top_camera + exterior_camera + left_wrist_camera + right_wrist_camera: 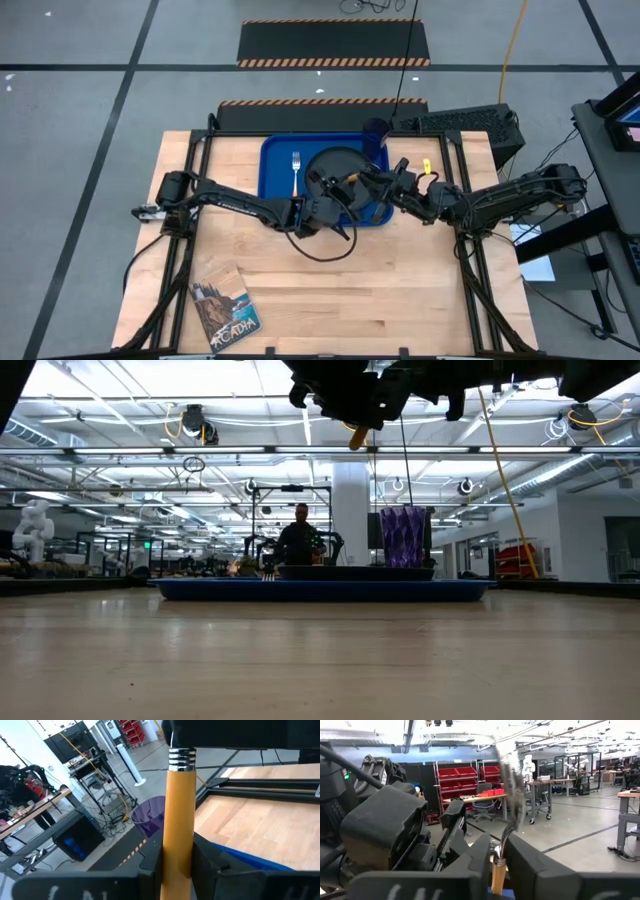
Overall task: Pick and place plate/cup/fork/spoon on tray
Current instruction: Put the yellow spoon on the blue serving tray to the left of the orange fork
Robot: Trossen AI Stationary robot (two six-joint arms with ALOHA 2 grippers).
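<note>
The blue tray lies at the table's far middle. On it are the fork, orange handle toward the near side, and the black plate. The purple cup stands at the tray's far right corner. My left gripper and my right gripper meet above the plate's near right part. Both are shut on the spoon, which has a yellow-orange handle. In the low view its handle end sticks out below the grippers, high above the tray. My left gripper pinches the spoon's yellow-orange handle between its two fingers, below the silver ferrule. The spoon is lifted clear of the tray and plate. My right gripper pinches the spoon where the handle meets the metal neck, between its two fingers. The metal neck and bowl stick out past the fingers. The spoon is clear of the tray.
A picture booklet lies at the table's near left. Bare wood lies near and left of the tray. A black box stands at the far right corner. In the low view a person shows beyond the table.
</note>
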